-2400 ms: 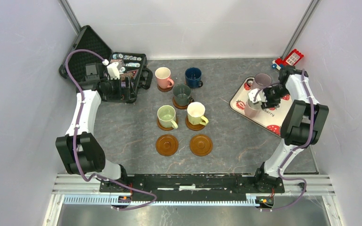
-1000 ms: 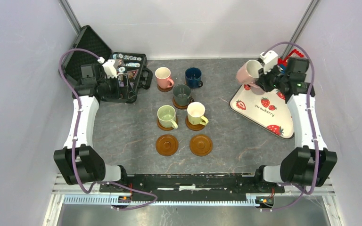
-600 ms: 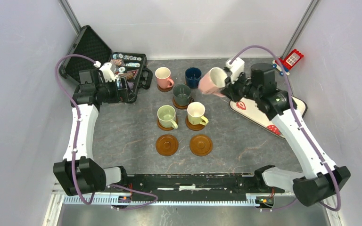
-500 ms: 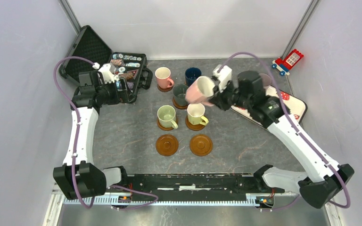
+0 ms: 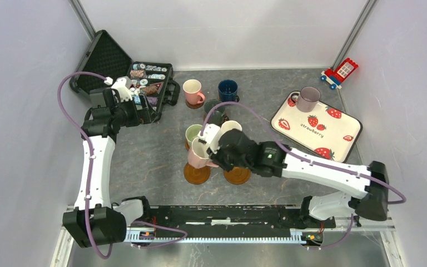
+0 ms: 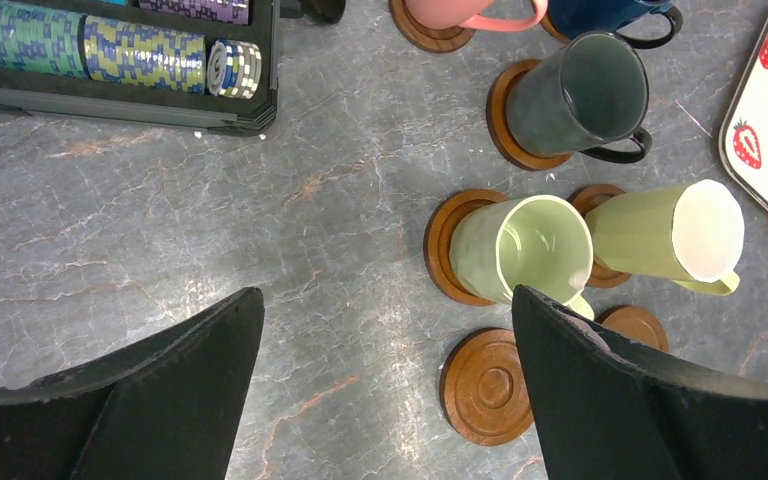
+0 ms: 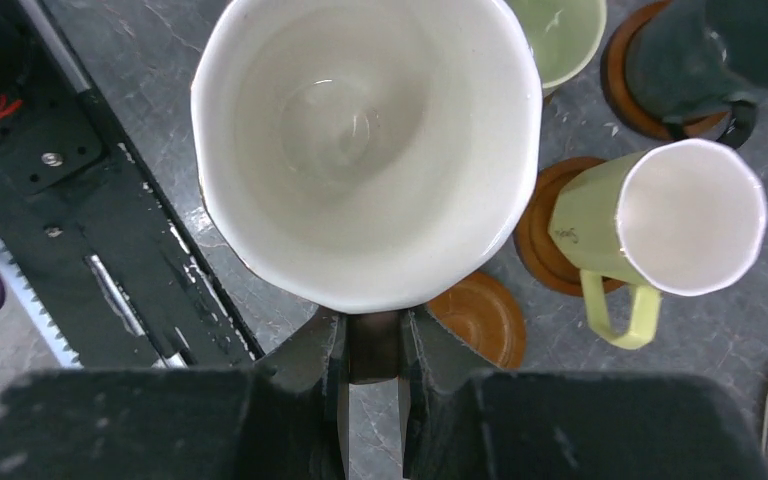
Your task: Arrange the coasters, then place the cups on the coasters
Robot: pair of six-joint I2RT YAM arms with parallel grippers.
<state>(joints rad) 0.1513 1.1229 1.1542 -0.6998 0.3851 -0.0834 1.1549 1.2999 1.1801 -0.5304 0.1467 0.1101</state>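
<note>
Pale pink cup (image 7: 365, 150) sits gripped at the right pincer's (image 7: 373, 345) tips.

Pale pink cup (image 5: 198, 156), brown coasters (image 6: 488, 385)

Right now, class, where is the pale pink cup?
In the top view the pale pink cup is mid-table, held by the right fingers over the near-left coaster, just in front of the light green cup.
</note>
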